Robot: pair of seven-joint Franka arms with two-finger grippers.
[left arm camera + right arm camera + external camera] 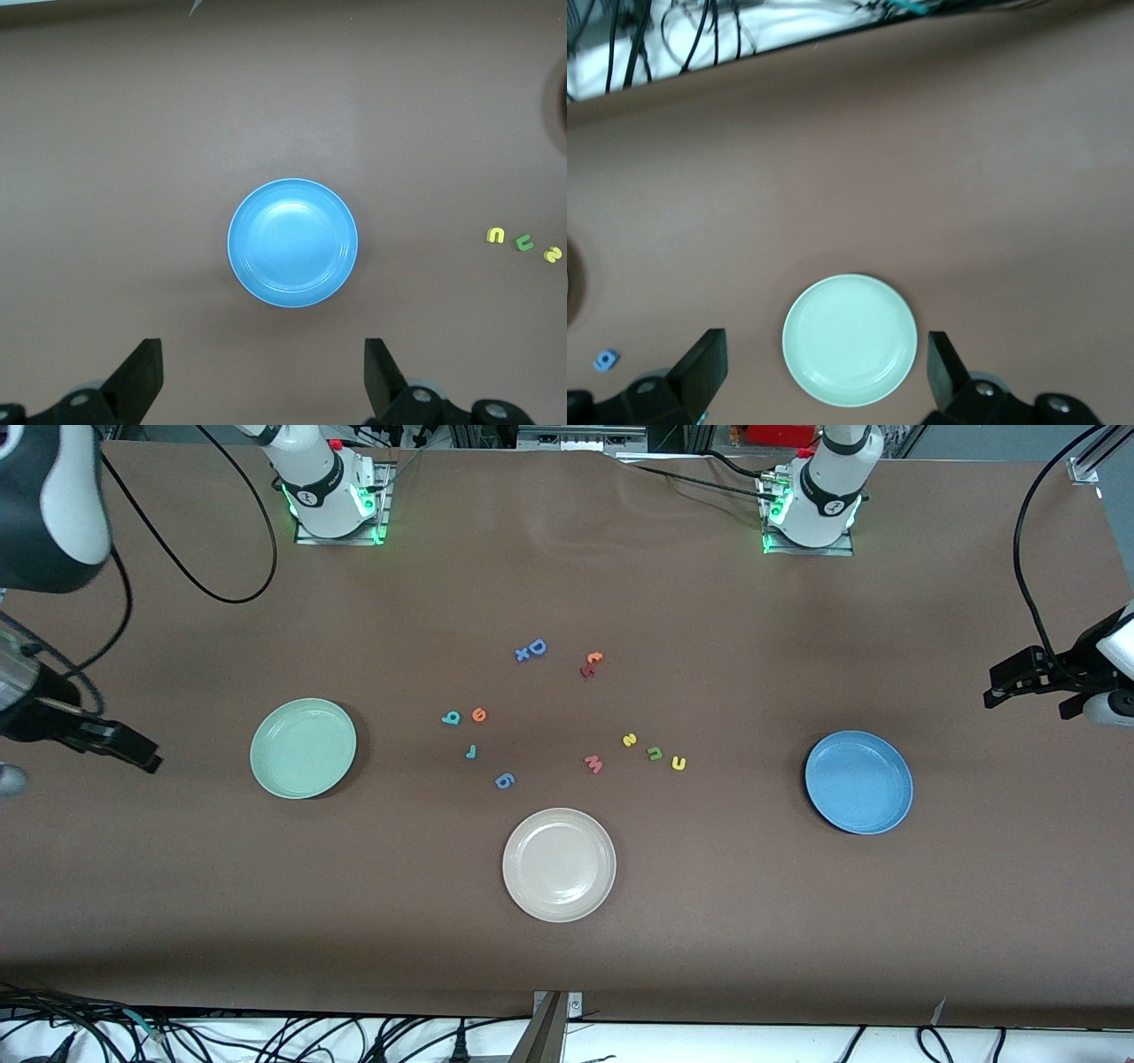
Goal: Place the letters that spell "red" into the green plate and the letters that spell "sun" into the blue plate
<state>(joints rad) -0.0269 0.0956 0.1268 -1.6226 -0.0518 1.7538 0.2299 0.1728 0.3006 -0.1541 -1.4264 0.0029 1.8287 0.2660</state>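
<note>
From the front view, you've got all six task letters bunched mid-table, none plated yet. The teal foam d (452, 717) (reads like a 9) sits just beside the orange foam e (479, 714), with the small teal-blue foam r (470, 752) a bit nearer the camera. The round mint-green shallow plate (303, 747) is well apart from them, toward the right arm's end. The yellow foam s (629, 740), green foam n (655, 754) and yellow foam u (679, 763) run in a loose row, and the round sky-blue shallow plate (858, 781) waits toward the left arm's end. Ignore the blue 6-shaped piece (504, 781), the pink foam w (594, 763) and the beige-white plate (559, 864).

In the left wrist view, your left gripper (263, 376) hangs over bare table just beside the blue plate, fingers spread wide, holding nothing. The s, n, u row shows off at the edge.

In the right wrist view, your right gripper (826, 372) hovers at the green plate's rim, also spread wide and empty.

Handling-wise, I'd guess these letters are featherlight, squishy and thin, so they'll slide or flip if you nudge them. Come straight down and pinch across a stroke, gently. The d and e are tight together, so watch the neighbour.
</note>
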